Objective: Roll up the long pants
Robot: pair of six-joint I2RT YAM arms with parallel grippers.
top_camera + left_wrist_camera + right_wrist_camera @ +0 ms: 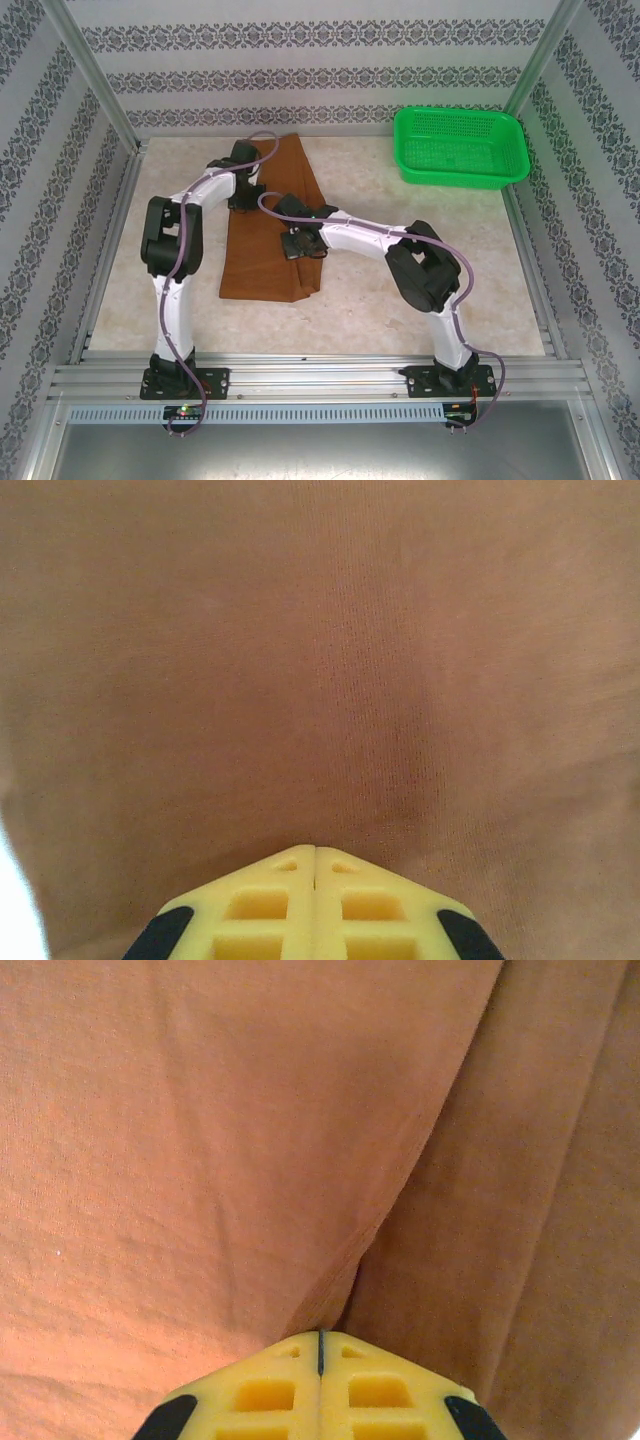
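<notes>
Left gripper (315,852) and right gripper (320,1335) are both closed up tight, tips right against the long pants (262,265). Can't tell if any cloth is pinched there tbh.

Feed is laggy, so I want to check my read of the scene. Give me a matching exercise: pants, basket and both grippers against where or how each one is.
1. long pants
2. green basket
3. left gripper
4. right gripper

A. far right corner of the table, empty
B. shut, tips at a crease, about mid-length of the fabric
C. laid out lengthwise, left of centre
D. shut, over smooth fabric on the far half

Pairs: 1-C, 2-A, 3-D, 4-B
</notes>
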